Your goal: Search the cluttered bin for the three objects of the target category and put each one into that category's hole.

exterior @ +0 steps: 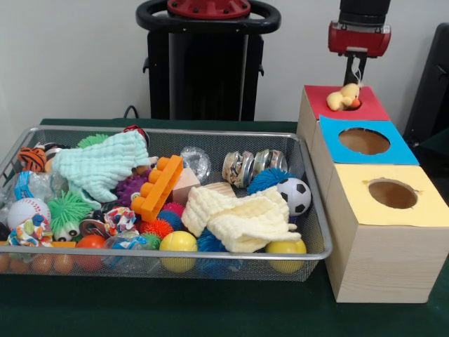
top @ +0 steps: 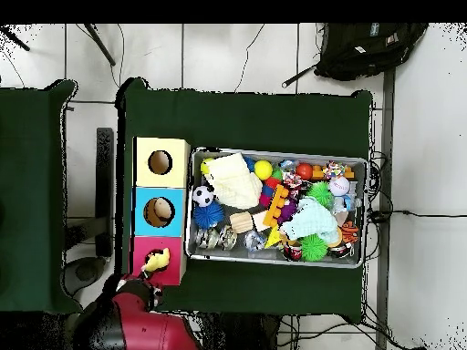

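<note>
Hanging just above the red box [exterior: 370,107], the gripper [exterior: 354,74] has its fingers close together, though I cannot tell whether they still pinch anything. Right under them a small yellow duck toy [exterior: 343,97] sits on the red top, presumably over that category's hole, ready to drop. Beside it stand 2 more boxes, the blue box [exterior: 400,147] and yellow box [exterior: 428,203], while the wire bin [exterior: 309,210] holds the clutter left to search.

Crowded wire bin [exterior: 309,175], open holes beside it.
At 3 o'clock, blue hole [exterior: 363,141] and yellow hole [exterior: 393,194] lie unobstructed; a toy duck [exterior: 343,97] covers the red box [exterior: 368,107].
</note>
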